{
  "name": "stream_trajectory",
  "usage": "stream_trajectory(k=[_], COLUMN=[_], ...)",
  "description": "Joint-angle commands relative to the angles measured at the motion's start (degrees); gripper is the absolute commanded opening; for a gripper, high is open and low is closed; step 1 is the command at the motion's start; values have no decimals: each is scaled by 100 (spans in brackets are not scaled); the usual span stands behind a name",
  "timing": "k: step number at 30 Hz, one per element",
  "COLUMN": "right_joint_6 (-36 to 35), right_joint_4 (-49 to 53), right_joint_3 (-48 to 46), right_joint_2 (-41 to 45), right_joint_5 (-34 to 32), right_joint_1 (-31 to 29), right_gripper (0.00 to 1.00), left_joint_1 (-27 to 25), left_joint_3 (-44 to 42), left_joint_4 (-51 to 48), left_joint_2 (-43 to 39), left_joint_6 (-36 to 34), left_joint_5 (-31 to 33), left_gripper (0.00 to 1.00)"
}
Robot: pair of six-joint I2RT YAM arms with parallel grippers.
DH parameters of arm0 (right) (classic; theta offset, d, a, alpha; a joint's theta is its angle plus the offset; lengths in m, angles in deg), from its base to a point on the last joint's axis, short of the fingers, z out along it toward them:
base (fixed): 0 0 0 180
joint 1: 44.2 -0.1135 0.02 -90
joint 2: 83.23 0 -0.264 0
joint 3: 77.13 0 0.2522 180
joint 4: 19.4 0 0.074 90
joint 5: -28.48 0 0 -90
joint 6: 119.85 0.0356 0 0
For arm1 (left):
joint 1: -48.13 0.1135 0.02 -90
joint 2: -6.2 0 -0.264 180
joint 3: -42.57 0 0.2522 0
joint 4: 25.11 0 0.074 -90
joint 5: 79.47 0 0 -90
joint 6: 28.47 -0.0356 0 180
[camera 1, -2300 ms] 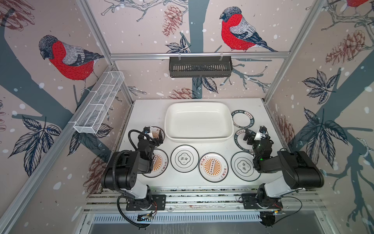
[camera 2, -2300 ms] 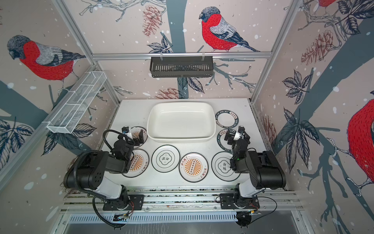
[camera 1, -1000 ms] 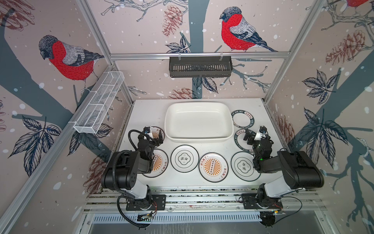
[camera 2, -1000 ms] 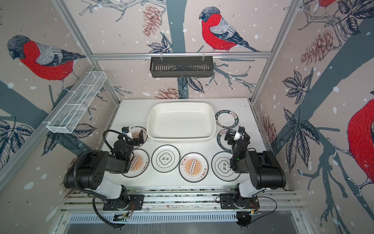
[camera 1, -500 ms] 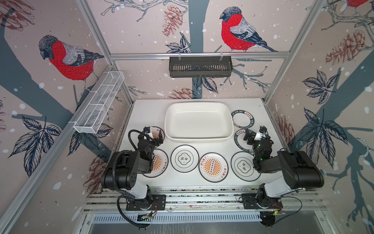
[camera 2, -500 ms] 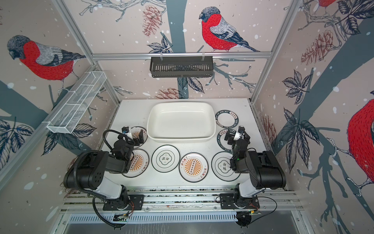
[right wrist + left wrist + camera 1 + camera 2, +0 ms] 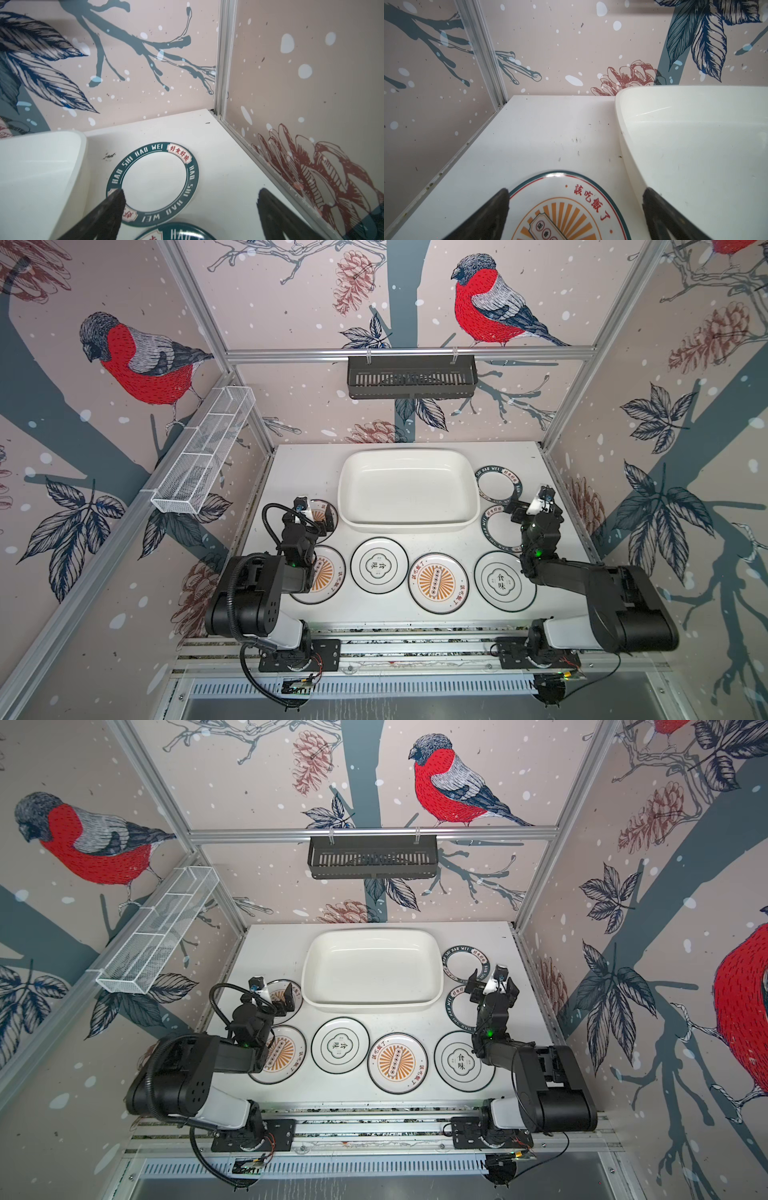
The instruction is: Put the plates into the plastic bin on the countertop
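Little is changing over the last couple of seconds. The left arm is barely moving, the right arm is rising a little, and all seven plates are lying in the same spots on the flat white speckled countertop [image 7: 299,472]. The large glossy white rounded-rectangular plastic bin [image 7: 407,493] is therefore still sitting empty at the back centre. The left gripper [image 7: 315,511] is hovering with its black jaws spread wide and holding nothing, over the small round white sunburst plate [image 7: 566,209] lying just beside the bin on that arm's side. The right gripper [image 7: 532,506] is likewise gaping and empty, poised above the nearer small white plate with a dark lettered rim band [image 7: 176,232]. The farther lettered-rim plate [image 7: 152,182] is resting just beyond it, also beside the bin. Across the front, four larger dark-rimmed plates are waiting in a row: an orange sunburst plate [image 7: 328,576] partly under the left arm, a black quatrefoil plate [image 7: 378,565], a second sunburst plate [image 7: 437,583] and a second quatrefoil plate [image 7: 503,580]. The untouched plates suggest the task is only beginning: no plate is being lifted yet, and each arm seems to be lining up a first pick on the small plate beneath it. I cannot tell how close the fingers are standing to those plates.
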Motion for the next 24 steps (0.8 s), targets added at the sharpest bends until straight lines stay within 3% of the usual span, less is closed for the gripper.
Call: stream_trajectory(k=[1, 7, 11, 17, 24], right_joint_6=[352, 1545, 1939, 2120, 2232], right_joint_4=[1388, 2668, 3626, 4492, 5241], right_joint_3=[287, 609, 925, 1157, 1302], right_joint_2=[223, 835, 1062, 1305, 1770], right_joint_5=[-403, -189, 392, 1088, 1762], right_joint_1=[-44, -54, 17, 61, 282], right_gripper=[100, 100, 99, 100, 99], left_joint_1=[14, 9, 18, 21, 13], left_joint_3=[142, 571, 1041, 1572, 2534], left_joint_4=[-457, -1872, -3029, -4332, -6160], left_joint_2=[-159, -753, -1180, -1802, -2070], left_joint_6=[-6, -147, -107, -150, -660], left_joint_5=[68, 120, 64, -390, -1296], left_gripper=[98, 98, 97, 97, 97])
